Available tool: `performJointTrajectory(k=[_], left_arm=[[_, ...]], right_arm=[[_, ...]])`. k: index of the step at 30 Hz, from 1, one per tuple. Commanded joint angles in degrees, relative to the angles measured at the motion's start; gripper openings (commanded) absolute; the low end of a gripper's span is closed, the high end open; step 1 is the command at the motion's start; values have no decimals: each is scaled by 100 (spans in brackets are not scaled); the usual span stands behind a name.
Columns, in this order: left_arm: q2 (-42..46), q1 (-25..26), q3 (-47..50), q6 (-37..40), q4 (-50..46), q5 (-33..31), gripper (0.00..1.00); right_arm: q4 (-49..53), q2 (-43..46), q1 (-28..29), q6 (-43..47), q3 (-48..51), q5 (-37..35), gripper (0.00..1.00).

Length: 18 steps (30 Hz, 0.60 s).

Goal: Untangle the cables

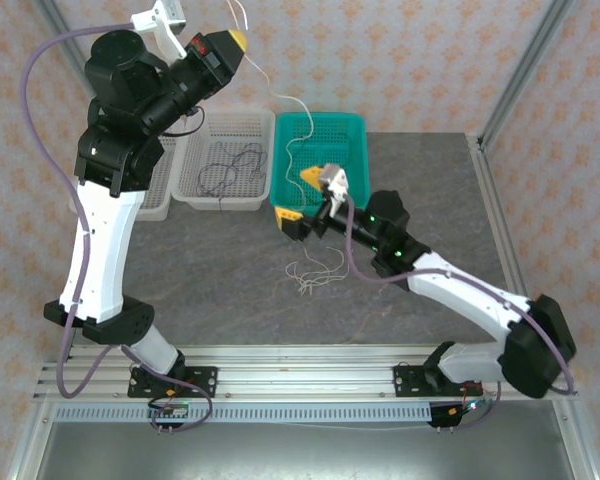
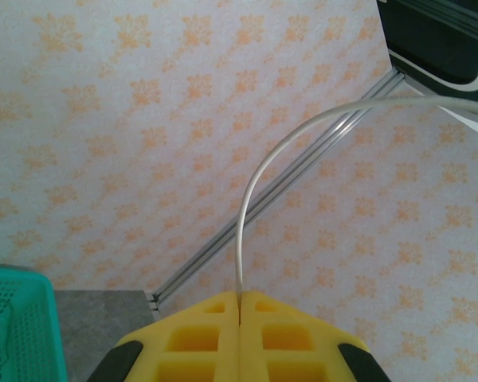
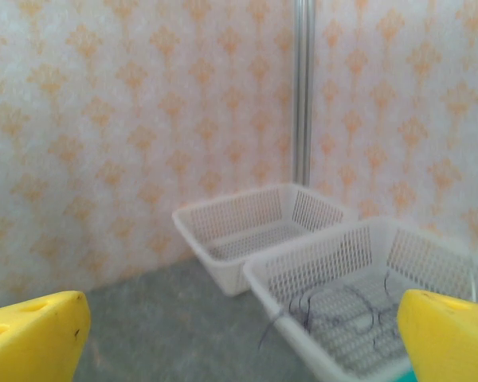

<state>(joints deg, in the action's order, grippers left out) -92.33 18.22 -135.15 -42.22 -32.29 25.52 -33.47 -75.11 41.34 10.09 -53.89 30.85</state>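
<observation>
Grey table (image 1: pixel 210 260) has bare room at front L and across the R half; its far edge is lined w/ three baskets set side by side: green basket (image 1: pixel 352 124) at centre, white basket (image 1: pixel 192 190) just L of it, second white basket (image 1: pixel 156 205) further L and partly behind the L arm. A frame post (image 1: pixel 520 70) rises at the far R corner, and a rail runs along the near edge by the arm bases. Left gripper (image 1: pixel 237 41) is raised high above the white baskets, near the back wall. In the wrist view its yellow fingers (image 2: pixel 199 334) are pressed together, pinching the whitish cable (image 2: pixel 247 215). That cable arcs up from the pinch. In the top view it drops past the green basket's L side to a loose, looped heap (image 1: pixel 315 272) on the table, in front of the basket. Right gripper (image 1: pixel 298 195) hovers well above the green basket's near-L corner, jaws spread wide, nothing between them, cable close beside. Dark cable (image 1: pixel 230 165) lies coiled inside the white basket, thin and curly, seen in the R wrist view too (image 3: pixel 327 306).
</observation>
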Motion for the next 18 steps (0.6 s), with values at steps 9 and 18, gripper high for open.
performJointTrajectory(k=[9,18], left_arm=[[652,-2,754,-100,451,107,0],[1345,42,2036,-59,610,187,0]], right_arm=[[-781,-1280,23,-307,-1829,-1926,88],[-752,-1384,-182,-1018,-2595,-1985,0]])
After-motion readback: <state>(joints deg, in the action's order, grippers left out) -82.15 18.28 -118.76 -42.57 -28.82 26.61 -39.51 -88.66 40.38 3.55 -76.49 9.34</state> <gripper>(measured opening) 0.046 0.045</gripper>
